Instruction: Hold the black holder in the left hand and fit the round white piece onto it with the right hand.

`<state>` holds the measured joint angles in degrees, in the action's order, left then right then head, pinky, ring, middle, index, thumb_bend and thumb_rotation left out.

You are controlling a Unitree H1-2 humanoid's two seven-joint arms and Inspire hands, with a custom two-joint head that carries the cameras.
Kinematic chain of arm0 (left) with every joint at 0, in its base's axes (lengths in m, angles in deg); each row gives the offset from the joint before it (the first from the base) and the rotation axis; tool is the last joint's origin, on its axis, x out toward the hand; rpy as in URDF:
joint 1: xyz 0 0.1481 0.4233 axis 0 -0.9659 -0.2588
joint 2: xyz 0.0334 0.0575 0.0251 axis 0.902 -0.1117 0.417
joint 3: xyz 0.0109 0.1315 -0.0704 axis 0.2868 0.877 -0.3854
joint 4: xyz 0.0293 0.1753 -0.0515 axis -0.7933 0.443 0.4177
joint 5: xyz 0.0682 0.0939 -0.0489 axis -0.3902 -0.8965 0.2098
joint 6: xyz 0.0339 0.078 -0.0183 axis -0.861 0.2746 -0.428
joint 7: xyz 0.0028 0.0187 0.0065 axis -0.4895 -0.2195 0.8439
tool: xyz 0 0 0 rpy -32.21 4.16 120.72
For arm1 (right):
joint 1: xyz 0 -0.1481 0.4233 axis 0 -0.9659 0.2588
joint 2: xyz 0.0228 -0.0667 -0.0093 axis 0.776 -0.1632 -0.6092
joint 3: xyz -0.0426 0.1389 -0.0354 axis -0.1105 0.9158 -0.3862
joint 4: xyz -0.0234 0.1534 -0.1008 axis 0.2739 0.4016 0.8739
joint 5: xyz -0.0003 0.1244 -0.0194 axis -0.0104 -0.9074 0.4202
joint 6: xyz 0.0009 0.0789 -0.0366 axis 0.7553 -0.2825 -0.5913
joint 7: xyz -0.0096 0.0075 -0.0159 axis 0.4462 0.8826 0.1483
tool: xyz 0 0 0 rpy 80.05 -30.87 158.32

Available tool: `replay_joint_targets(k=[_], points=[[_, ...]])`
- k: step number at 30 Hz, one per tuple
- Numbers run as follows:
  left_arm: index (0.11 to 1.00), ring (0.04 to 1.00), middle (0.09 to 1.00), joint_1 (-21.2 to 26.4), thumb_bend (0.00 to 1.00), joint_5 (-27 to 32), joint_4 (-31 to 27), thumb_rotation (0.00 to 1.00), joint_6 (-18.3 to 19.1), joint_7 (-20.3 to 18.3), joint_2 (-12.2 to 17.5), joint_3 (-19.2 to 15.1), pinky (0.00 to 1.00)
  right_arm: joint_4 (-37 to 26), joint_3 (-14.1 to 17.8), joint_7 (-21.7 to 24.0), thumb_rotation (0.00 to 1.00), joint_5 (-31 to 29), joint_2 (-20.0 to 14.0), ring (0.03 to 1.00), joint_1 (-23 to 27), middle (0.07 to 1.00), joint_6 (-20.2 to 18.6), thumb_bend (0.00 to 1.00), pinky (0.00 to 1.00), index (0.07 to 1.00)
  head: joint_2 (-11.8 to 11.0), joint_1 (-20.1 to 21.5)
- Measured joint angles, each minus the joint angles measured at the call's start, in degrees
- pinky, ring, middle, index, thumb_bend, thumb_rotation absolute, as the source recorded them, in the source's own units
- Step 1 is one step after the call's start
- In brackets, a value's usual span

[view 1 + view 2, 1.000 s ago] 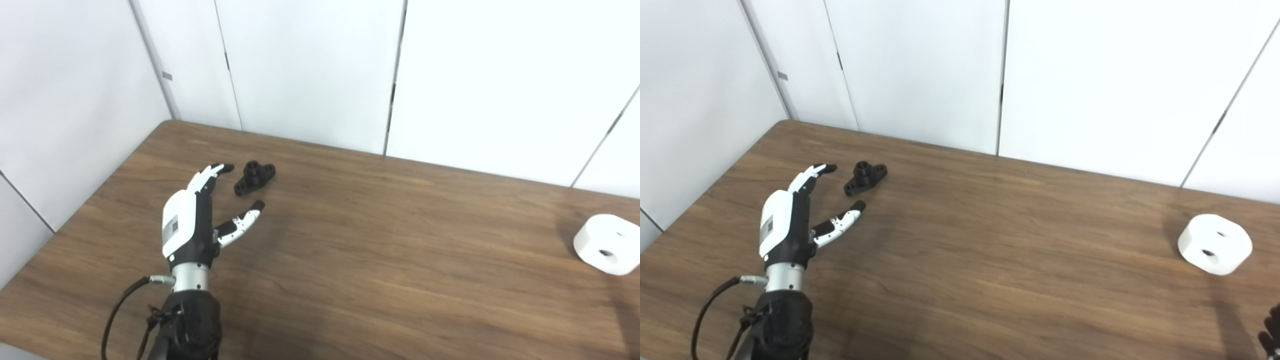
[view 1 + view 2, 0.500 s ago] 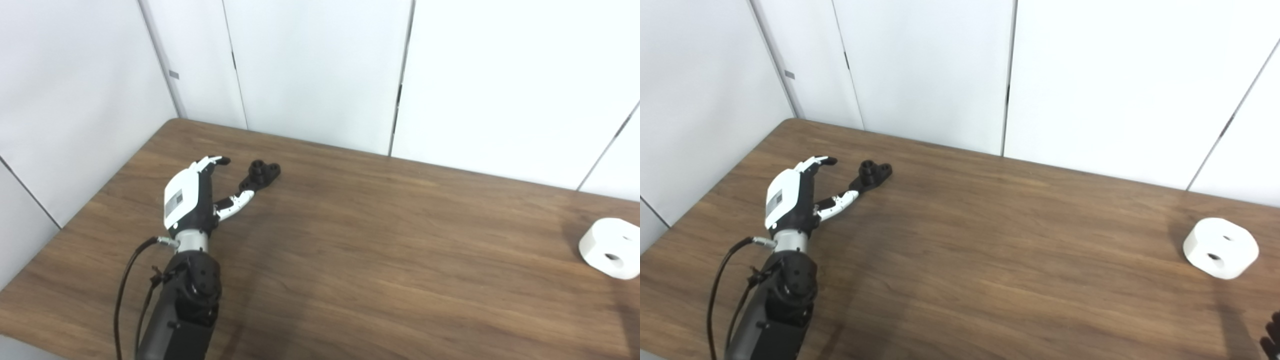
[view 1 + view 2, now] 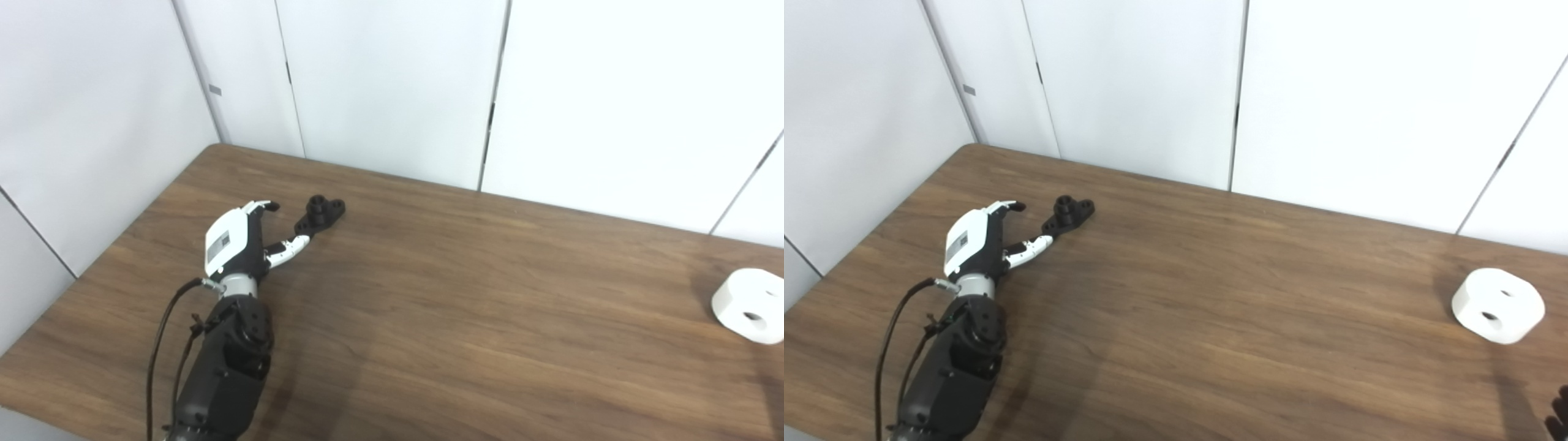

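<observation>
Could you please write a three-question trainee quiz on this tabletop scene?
1. True or false: the left hand already holds the black holder.
2. Where does the round white piece lie? A) beside the holder B) far across the table, on the right C) in the right hand
3. Fill in: the left hand's fingers are ____, not closed.

Key: 1 false, the holder lies on the table just past the fingers. 2 B. 3 apart.
</observation>
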<state>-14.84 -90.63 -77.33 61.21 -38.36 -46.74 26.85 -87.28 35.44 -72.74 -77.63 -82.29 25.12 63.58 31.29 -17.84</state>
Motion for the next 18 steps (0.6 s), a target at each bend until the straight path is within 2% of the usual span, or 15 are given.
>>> replay_joint_targets(k=[6, 9, 18], points=[[0.775, 0.927, 0.888, 0.96, 0.77, -0.09, 1.98, 0.45, 0.04, -0.87, 0.47, 0.73, 0.89, -0.22, 0.02, -0.04, 1.0, -0.11, 0.01, 1.0, -0.18, 1.0, -0.21, 0.72, 1.0, 1.0, 0.0, 0.26], [0.773, 0.922, 0.888, 1.78, 0.76, -0.43, 3.28, 0.43, 0.07, -2.05, 1.04, 1.09, 0.92, -0.18, 0.02, -0.04, 1.0, -0.09, 0.01, 1.0, -0.23, 1.0, 0.0, 0.71, 1.0, 1.0, -0.09, 0.35], [0.75, 0.932, 0.886, 4.97, 0.78, -0.49, 7.49, 0.42, 0.17, -2.32, 3.1, 3.55, 0.96, -0.39, 0.01, -0.41, 1.0, 1.01, 0.2, 1.0, -0.38, 0.994, 0.46, 0.69, 1.0, 0.996, 0.0, 0.79]])
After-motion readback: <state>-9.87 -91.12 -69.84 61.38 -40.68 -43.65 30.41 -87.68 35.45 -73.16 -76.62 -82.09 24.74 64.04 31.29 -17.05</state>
